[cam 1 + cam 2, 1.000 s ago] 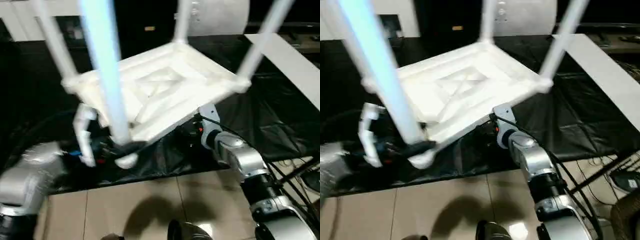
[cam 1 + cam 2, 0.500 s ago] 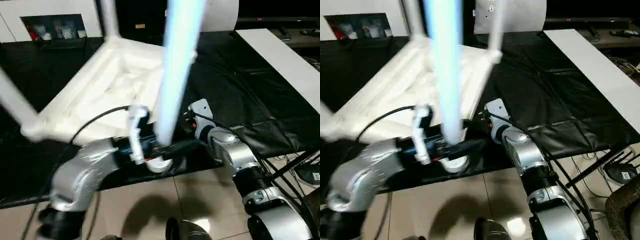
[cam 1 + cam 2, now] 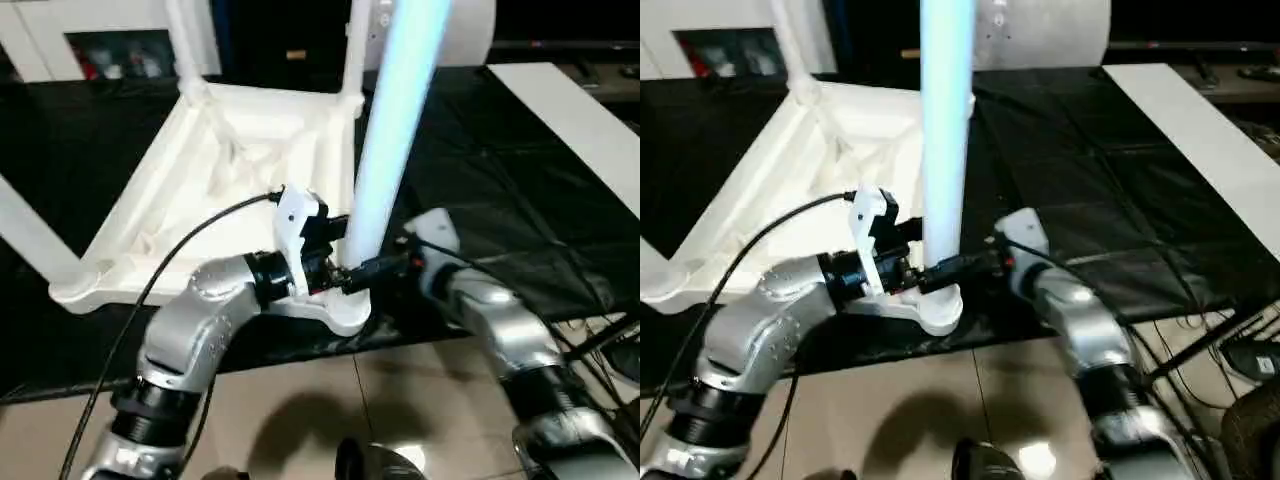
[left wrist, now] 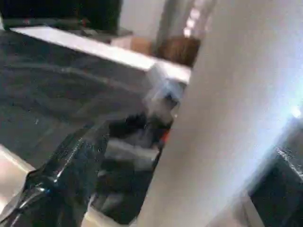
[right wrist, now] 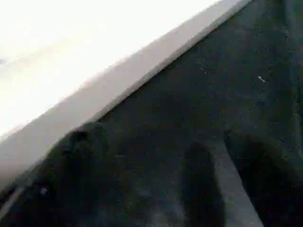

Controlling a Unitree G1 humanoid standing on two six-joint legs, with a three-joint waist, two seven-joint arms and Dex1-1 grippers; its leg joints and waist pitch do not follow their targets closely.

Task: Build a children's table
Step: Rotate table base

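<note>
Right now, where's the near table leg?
In the left eye view the near leg stands upright at centre, rising from the upturned top's nearest corner, between the left hand and right hand.

A black sheet, creased and faintly glossy, covers the work surface and hangs over its near edge. Below lies a floor of pale beige tiles with dark grout lines. A long flat white board rests on the sheet at the right. Behind stand a white cabinet with an open compartment, and dark furniture.
</note>
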